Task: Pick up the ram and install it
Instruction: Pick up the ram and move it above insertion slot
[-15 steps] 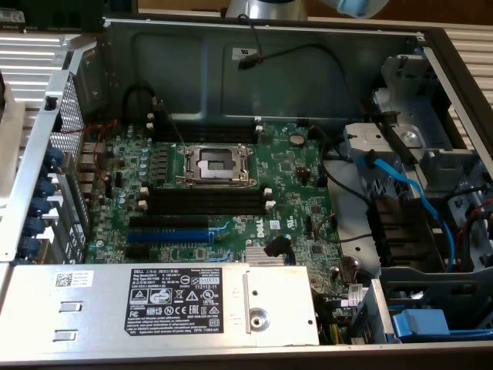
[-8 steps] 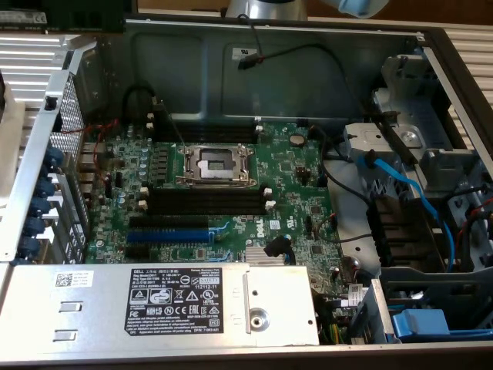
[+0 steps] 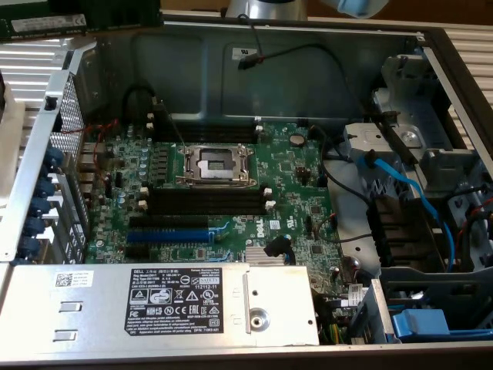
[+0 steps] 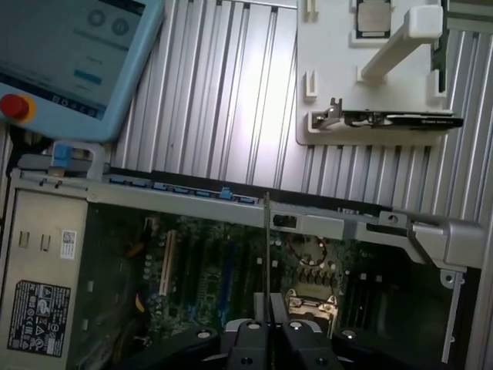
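**Wrist view: ram clamped in the gripper over the open computer case**

The gripper (image 4: 268, 310) is clenched on the ram (image 4: 267, 247). The ram is seen edge-on as a thin dark line standing straight out from between the fingers. It hangs above the motherboard (image 3: 231, 177), clear of it, and crosses the case's grey side rail (image 4: 347, 223) in this view. The processor socket (image 4: 310, 302) lies just beside the fingers.

In the exterior view the long black memory slots (image 3: 208, 202) beside the socket have nothing seated in them. The blue expansion slot (image 3: 166, 235) sits near them, and the power supply (image 3: 154, 297) fills the near corner. The held ram, a green stick with a white label (image 3: 48, 25), shows at the exterior view's upper left. On the ribbed table (image 4: 223, 92) sit a white tray (image 4: 331, 85) and a touchscreen pendant (image 4: 69, 54).
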Motion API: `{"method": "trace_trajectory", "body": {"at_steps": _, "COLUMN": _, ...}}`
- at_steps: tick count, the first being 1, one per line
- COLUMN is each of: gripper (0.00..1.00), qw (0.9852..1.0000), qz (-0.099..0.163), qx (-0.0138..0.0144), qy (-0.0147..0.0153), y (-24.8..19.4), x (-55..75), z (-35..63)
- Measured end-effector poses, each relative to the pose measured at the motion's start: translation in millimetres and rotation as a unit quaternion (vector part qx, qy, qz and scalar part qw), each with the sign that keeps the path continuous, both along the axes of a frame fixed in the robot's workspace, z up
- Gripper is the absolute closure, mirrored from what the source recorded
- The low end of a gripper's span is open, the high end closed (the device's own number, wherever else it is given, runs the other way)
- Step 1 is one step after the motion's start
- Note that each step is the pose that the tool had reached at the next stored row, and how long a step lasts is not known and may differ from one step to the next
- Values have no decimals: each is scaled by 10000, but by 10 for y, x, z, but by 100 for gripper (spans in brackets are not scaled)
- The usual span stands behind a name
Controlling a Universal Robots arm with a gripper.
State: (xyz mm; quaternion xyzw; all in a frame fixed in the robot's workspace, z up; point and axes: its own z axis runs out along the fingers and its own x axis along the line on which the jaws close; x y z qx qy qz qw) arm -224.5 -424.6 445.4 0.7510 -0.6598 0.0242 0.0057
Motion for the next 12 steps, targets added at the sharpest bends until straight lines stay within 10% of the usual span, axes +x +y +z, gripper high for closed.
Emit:
{"method": "trace_trajectory", "body": {"at_steps": 5, "gripper": 88, "qw": 9999, "qz": 0, "qx": -28, "qy": -131, "y": 0, "x": 138, "z": -24}}
{"method": "trace_trajectory", "body": {"at_steps": 12, "gripper": 88, "qw": 9999, "qz": 1, "qx": -54, "qy": -150, "y": 0, "x": 503, "z": -74}}
